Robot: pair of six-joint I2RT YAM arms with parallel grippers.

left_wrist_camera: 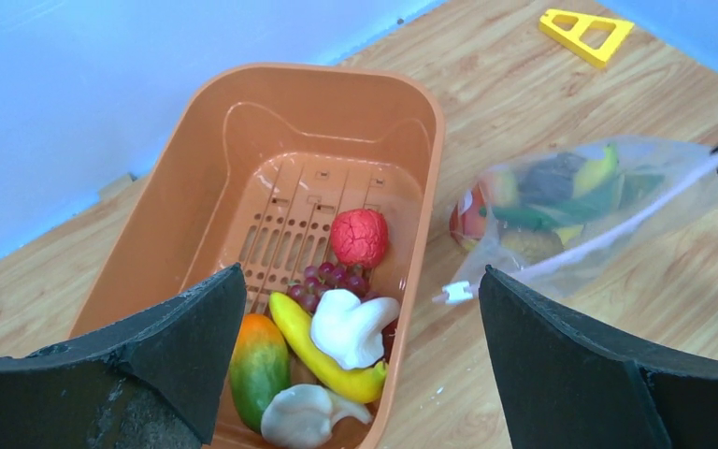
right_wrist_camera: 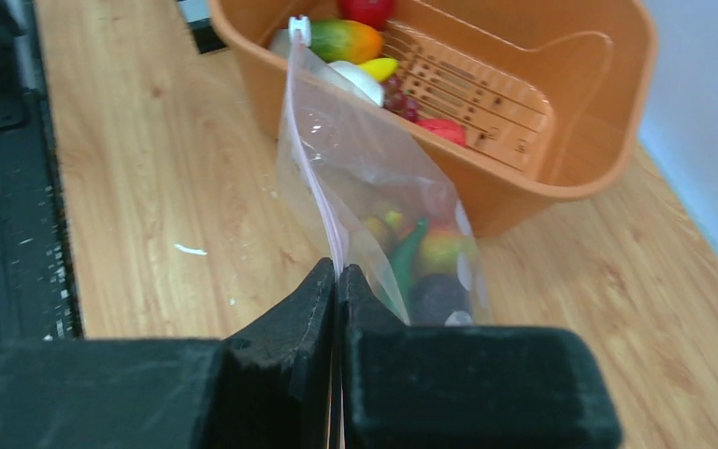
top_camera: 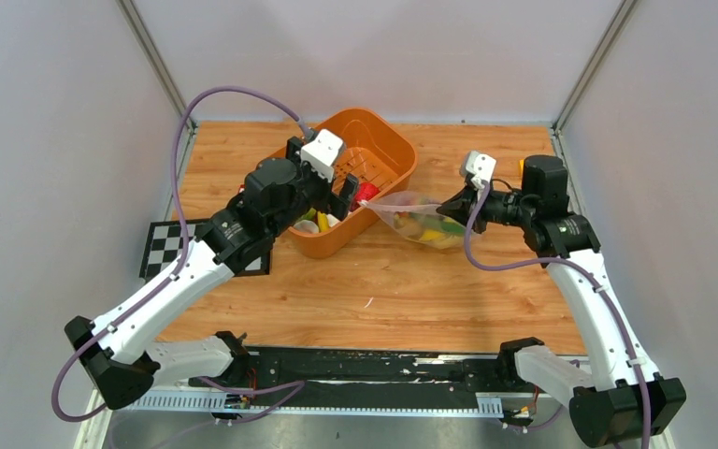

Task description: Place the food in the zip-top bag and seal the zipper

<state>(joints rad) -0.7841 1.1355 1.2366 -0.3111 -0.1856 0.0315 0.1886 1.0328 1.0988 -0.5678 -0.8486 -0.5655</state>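
The left gripper hangs wide and empty over the near end of the basket. A mango, a banana, two mushrooms, grapes and a red fruit lie heaped there, and the far end is bare. Just right of the basket, touching its wall, the bag hangs from the right gripper with several pieces of food already inside. Its zipper runs from a small white tab by the basket to the right gripper, which is pinched tight on the zipper's right end and holds that edge up. The step in hand looks like sealing, and it seems done or nearly done. The next move calls for the right gripper to open and let go of the bag. Whether the mouth is fully sealed cannot be told from these views; it looks closed
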